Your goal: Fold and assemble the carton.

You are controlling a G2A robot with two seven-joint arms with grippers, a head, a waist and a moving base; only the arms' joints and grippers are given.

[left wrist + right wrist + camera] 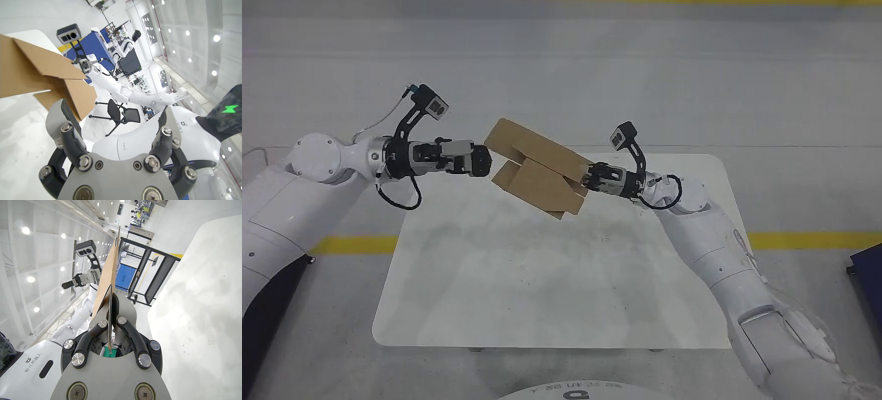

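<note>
Carton (537, 175) is in the air over the far part of the counter (542, 290), about 12 o'clock from counter centre in the top view. It's brown and partly folded, with flaps hanging loose, and its long axis runs 10 to 4 o'clock.

Right pincer (587, 180) is at the carton's 4 o'clock end. In the right wrist view the pincer (112, 306) is clamped narrow on the carton (107, 275) edge, with the panel standing edge-on between the fingers (117, 302).

Left pincer (482, 160) is at the carton's 9 o'clock, just beside the near corner. In the left wrist view the pincer (115, 113) is spread wide and grips nothing. A carton (28, 75) flap sits close to one finger (65, 113); can't tell if they touch.
</note>
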